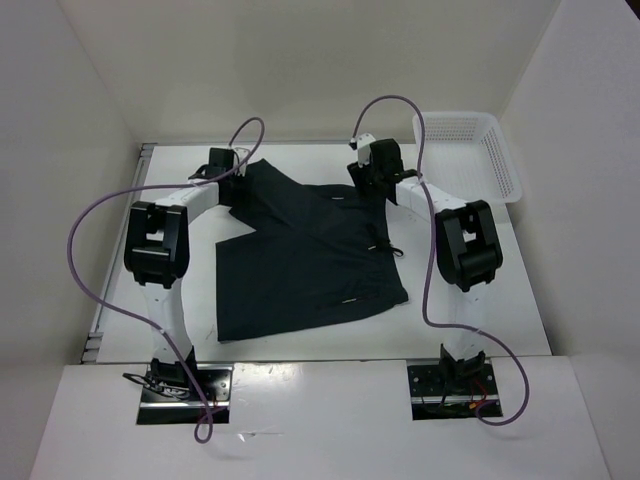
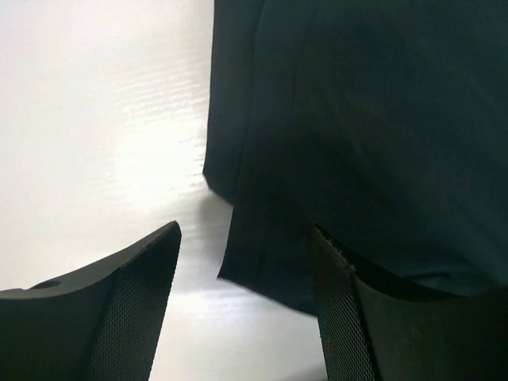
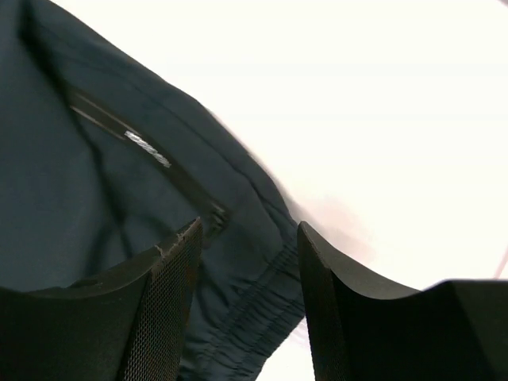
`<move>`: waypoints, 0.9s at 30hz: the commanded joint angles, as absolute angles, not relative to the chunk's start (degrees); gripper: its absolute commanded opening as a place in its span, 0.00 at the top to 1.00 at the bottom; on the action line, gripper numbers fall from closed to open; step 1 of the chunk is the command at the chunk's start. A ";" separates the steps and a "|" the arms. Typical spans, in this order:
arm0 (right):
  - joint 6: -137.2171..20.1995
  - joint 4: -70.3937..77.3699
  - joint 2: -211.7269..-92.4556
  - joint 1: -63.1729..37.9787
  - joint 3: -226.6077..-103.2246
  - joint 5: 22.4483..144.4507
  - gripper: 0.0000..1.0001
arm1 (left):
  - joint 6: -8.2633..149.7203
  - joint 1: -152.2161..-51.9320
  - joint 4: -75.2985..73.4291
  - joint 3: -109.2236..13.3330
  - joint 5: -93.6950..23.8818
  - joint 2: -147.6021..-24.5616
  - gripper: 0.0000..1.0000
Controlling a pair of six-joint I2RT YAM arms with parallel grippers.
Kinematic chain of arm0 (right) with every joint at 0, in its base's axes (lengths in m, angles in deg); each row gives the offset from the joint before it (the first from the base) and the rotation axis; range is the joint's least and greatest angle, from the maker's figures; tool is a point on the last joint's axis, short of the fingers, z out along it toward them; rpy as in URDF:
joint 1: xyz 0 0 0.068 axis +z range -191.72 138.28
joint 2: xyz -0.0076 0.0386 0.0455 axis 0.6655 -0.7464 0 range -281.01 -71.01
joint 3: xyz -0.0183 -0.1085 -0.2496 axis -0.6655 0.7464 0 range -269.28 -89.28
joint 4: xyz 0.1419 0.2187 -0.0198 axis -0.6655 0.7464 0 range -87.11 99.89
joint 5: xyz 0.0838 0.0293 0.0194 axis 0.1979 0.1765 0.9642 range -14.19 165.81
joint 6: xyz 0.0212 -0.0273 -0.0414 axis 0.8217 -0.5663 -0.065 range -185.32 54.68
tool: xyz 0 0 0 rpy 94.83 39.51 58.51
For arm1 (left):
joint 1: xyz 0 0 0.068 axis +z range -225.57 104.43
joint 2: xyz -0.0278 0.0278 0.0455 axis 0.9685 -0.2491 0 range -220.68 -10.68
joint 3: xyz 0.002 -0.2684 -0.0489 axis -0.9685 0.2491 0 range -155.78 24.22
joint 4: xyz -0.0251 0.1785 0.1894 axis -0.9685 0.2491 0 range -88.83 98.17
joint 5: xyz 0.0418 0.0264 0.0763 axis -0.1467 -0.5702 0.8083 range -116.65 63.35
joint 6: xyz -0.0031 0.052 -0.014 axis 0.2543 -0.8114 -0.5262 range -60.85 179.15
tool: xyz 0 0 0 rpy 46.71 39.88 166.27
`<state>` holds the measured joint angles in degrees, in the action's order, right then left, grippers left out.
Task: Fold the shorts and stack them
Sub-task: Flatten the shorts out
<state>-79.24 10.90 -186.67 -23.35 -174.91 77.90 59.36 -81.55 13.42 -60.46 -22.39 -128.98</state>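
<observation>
Surface (image 1: 300,345), lower frame: white. Shorts (image 1: 300,255), centre: lay spread, unfolded. Left gripper (image 2: 244,238), at their upper-left leg hem: jaws stood parted astride the edge, apparently to pinch it. Right gripper (image 3: 248,230), upper centre: jaws parted over the waistband. Basket (image 1: 505,160), upper right.

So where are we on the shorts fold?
Early. Done: no fold or stack that I can see; the shorts lie spread out. In hand: left gripper and right gripper, both open, sit over the fabric's far edge, not yet clamped. Left: grasp, fold, stack.
</observation>
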 commanded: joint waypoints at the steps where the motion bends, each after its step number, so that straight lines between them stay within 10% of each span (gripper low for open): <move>1: -78.33 9.66 -189.04 -23.88 -178.13 77.21 0.43 | 59.15 -81.81 12.16 -62.00 -22.87 -131.61 0.27; 9: -77.98 10.98 -192.03 -23.88 -177.08 75.54 0.38 | 59.15 -82.95 11.01 -56.73 -23.39 -132.93 0.35; 13: -79.03 11.50 -192.56 -23.88 -177.08 76.16 0.40 | 59.15 -84.09 12.23 -56.72 -23.92 -133.55 0.77; 16: -79.03 11.51 -192.56 -23.88 -175.94 76.16 0.61 | 59.15 -84.10 15.30 -56.11 -24.44 -131.62 0.99; 22: -78.42 11.51 -190.90 -23.88 -173.49 74.41 1.00 | 59.15 -80.50 21.89 -49.00 -23.84 -119.41 1.00; 27: -78.94 10.36 -190.37 -23.88 -173.48 73.00 1.00 | 59.15 -79.96 26.21 -41.88 -23.31 -108.00 0.95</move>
<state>-78.71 11.49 -192.33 -24.03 -173.97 74.92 59.33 -79.65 21.29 -44.35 -23.71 -115.29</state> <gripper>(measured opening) 0.009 0.038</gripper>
